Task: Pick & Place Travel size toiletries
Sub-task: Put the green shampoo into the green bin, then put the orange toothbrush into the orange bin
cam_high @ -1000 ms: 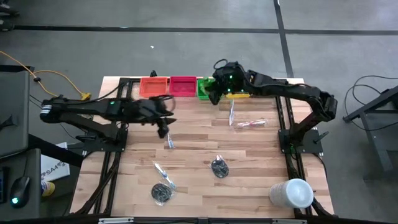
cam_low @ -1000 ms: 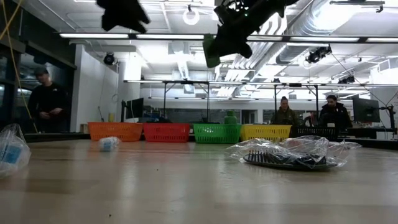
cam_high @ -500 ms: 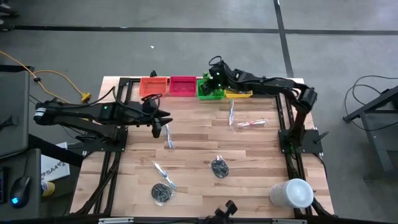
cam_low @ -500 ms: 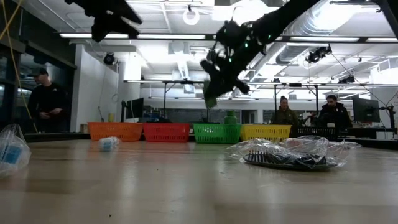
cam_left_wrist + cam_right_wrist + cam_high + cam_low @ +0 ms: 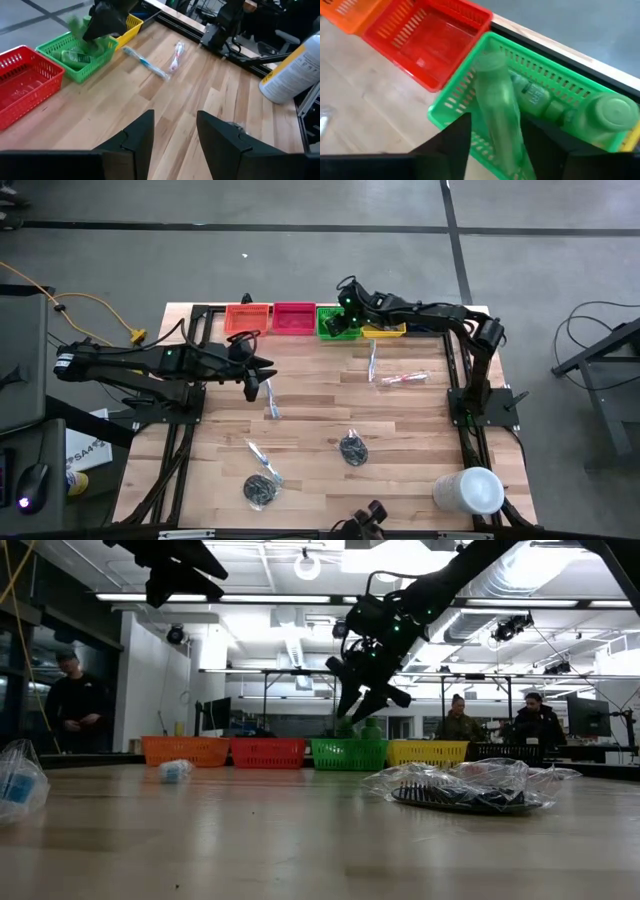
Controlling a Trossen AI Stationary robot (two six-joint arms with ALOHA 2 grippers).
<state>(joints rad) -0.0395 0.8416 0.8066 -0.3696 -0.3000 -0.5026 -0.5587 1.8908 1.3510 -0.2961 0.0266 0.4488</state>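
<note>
My right gripper hangs open just above the green bin at the far edge. A stubby green bottle shows blurred below and between its fingers, over the bin, where two more green bottles lie. In the low view the bottle is at the bin's rim, under the fingertips. My left gripper waits open and empty above the table's left half. Wrapped toothbrushes and dark round bundles lie flat on the wood.
Orange, red and yellow bins flank the green one along the far edge. A large white cylinder stands at the near right corner. A bagged dark round bundle lies near the middle. People stand in the room beyond.
My right gripper has come down toward the green bin, rolling as it went, and has opened; the green bottle it carried has left the fingers and drops into the bin. My left gripper has drawn back a little toward the table's left edge.
</note>
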